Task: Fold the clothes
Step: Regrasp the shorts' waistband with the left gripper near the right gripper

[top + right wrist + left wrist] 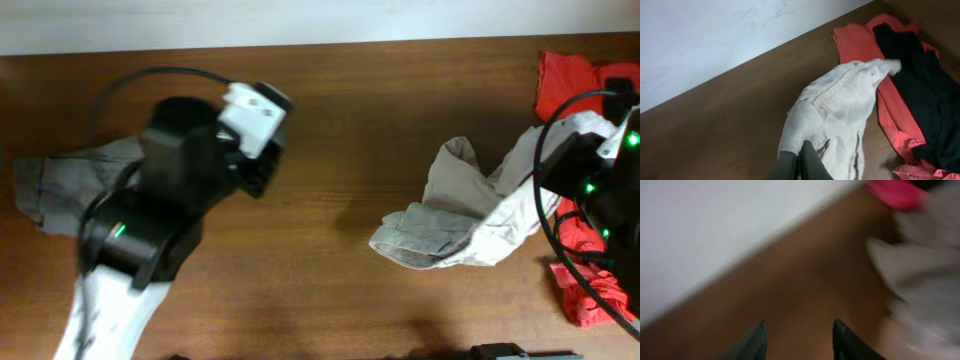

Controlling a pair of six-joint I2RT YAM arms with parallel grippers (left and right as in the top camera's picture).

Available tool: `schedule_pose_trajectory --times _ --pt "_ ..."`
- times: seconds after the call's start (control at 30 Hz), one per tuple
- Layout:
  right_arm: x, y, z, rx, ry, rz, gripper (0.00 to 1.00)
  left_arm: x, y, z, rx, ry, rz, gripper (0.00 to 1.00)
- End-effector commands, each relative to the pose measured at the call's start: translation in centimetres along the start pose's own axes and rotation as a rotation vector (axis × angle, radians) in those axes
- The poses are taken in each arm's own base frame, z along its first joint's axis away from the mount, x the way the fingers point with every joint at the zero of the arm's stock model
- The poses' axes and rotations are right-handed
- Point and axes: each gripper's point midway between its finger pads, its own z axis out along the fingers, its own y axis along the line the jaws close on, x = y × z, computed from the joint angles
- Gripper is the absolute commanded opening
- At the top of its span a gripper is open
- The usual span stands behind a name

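Note:
The beige shorts [465, 215] lie crumpled right of the table's middle, one end lifted toward my right arm [600, 170]. In the right wrist view my right gripper [801, 147] is shut on the ribbed edge of the shorts [840, 100]. My left gripper [800, 322] is open over bare wood with nothing between its fingers; that view is blurred, with the shorts [925, 270] off to its right. Overhead, the left gripper [265, 170] hangs left of centre, above and just right of a gray garment [60, 180].
A red garment [855, 40] with a black garment [912, 75] on top lies at the right end of the table, beside the shorts. More red cloth [590, 280] shows under the right arm. The white wall runs along the table's far edge.

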Motion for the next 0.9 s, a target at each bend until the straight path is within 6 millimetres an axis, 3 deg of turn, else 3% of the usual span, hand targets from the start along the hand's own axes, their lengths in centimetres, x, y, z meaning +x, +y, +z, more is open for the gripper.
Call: schedule_pose_trajectory --times 0.0,0.1,0.27,0.5,0.67,0.87 --pt "-0.8 0.1 -0.7 -0.017 -0.031 0.005 0.04 1.4 -7.3 2.8 0.481 0.058 -0.089 0.47" --pt "-0.8 0.1 -0.7 -0.016 -0.031 0.005 0.04 3.8 -9.3 4.8 0.637 0.171 -0.176 0.49" --pt "-0.7 0.1 -0.5 -0.015 -0.028 0.004 0.04 8.6 -11.2 7.5 0.732 0.387 -0.256 0.51" --pt "-0.7 0.3 0.1 -0.008 -0.013 0.0 0.04 10.5 -15.5 7.6 0.837 0.508 -0.276 0.52" --pt "-0.7 0.3 0.5 -0.002 -0.008 -0.001 0.04 12.4 -17.6 7.8 0.83 0.611 -0.349 0.56" --pt "-1.0 0.4 0.5 -0.007 -0.018 0.002 0.04 16.5 -16.5 11.9 0.578 0.623 -0.143 0.55"
